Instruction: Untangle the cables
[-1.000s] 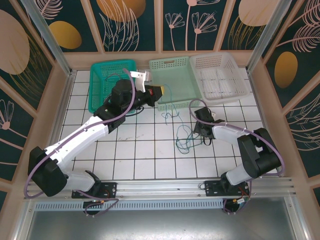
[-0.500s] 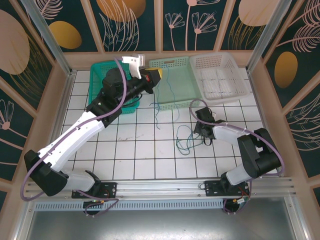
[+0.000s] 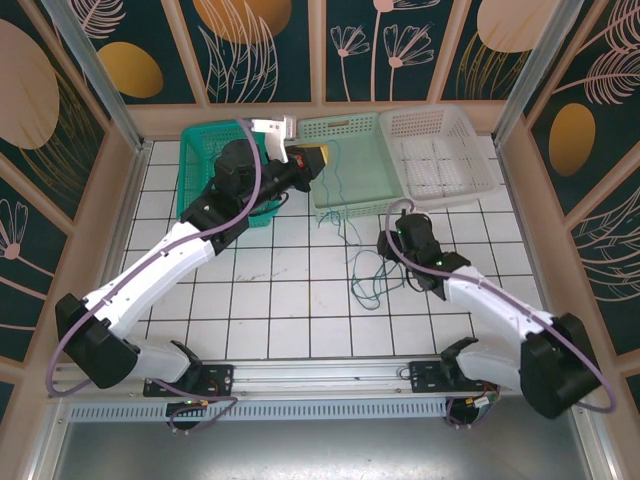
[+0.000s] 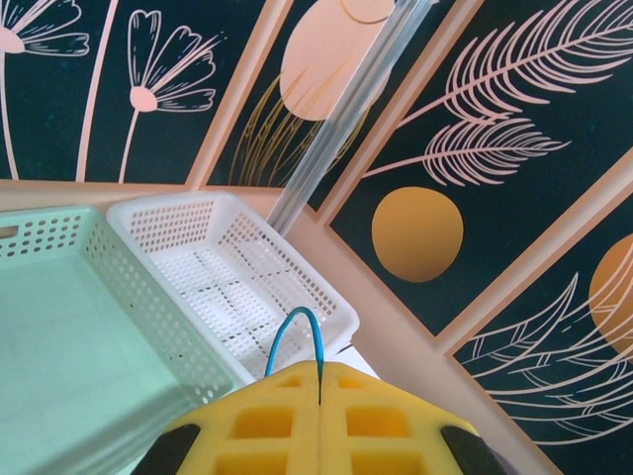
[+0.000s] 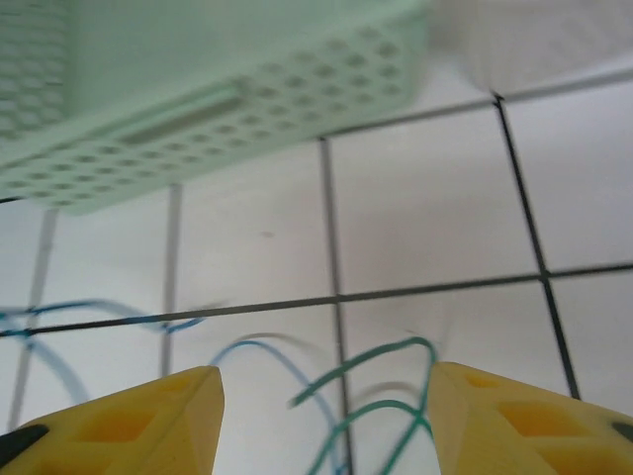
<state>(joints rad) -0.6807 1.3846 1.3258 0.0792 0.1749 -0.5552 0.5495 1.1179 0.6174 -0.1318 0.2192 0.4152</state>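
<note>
My left gripper (image 3: pixel 312 160) is raised over the light green basket (image 3: pixel 350 185), its yellow pads (image 4: pixel 247 426) shut on the blue cable. A small blue loop (image 4: pixel 297 332) sticks out between the pads (image 4: pixel 319 381). The blue cable (image 3: pixel 338 205) hangs from it down to the floor. There it meets the curly green cable (image 3: pixel 372 282). My right gripper (image 3: pixel 392 250) hovers just above that tangle, open. The green cable (image 5: pixel 386 371) and a blue strand (image 5: pixel 267 356) lie on the tiles between its fingers (image 5: pixel 148 421), untouched by either.
A teal basket (image 3: pixel 205 160) stands at the back left, under my left arm. The white basket (image 3: pixel 435 150) sits at the back right beside the light green one, whose wall (image 5: pixel 198 119) lies just ahead of the right gripper. The tiled floor (image 3: pixel 270 300) spreads in front.
My right gripper has opened and let go of the cable tangle, and its arm has stretched out. The left gripper has shifted slightly, swinging the hanging blue cable to the right.
</note>
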